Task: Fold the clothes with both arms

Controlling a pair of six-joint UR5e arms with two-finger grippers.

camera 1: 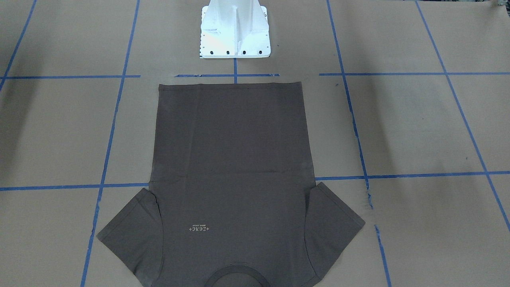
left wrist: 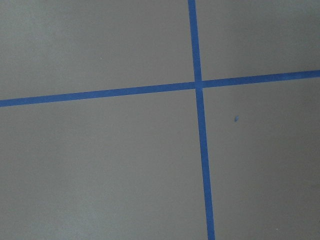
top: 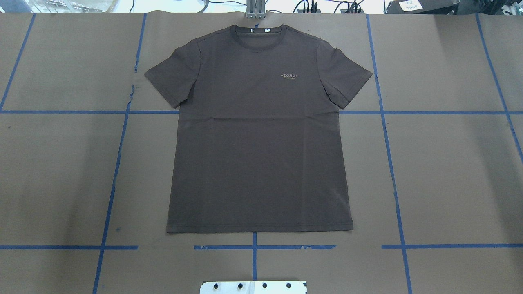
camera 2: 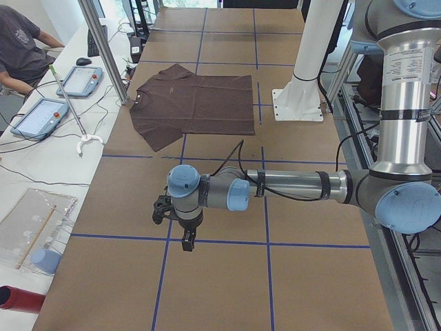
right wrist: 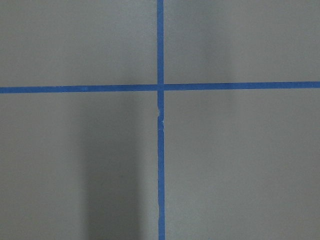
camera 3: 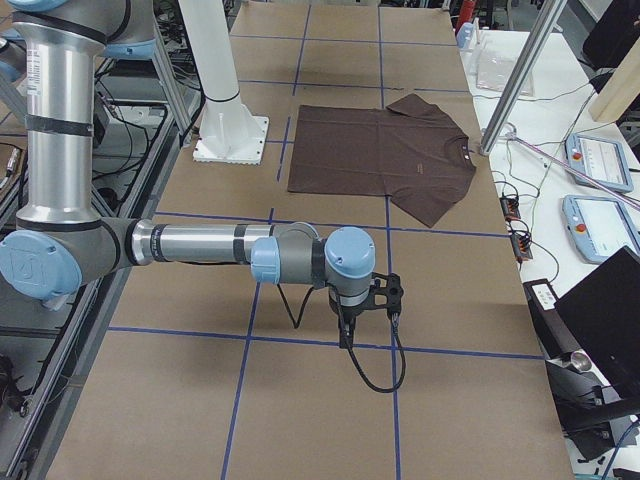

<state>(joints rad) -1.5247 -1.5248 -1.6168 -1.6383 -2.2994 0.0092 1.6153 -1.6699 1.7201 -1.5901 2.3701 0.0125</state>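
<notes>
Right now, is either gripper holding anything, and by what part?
Nothing held. The shirt lies flat, unfolded, well apart from the left gripper and right gripper, both over bare table.

dark grey-brown t-shirt [top: 257, 155] lies flat, front up, unfolded; left arm [camera 2: 289, 186] and right arm [camera 3: 200, 243] hang well apart from it.

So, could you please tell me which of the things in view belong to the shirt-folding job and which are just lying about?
Part of the job: dark T-shirt, spread flat; left arm and left pincer; right arm and right pincer.

Just lying about: white pedestal base; two teach pendants; clear plastic box; a seated person.
</notes>
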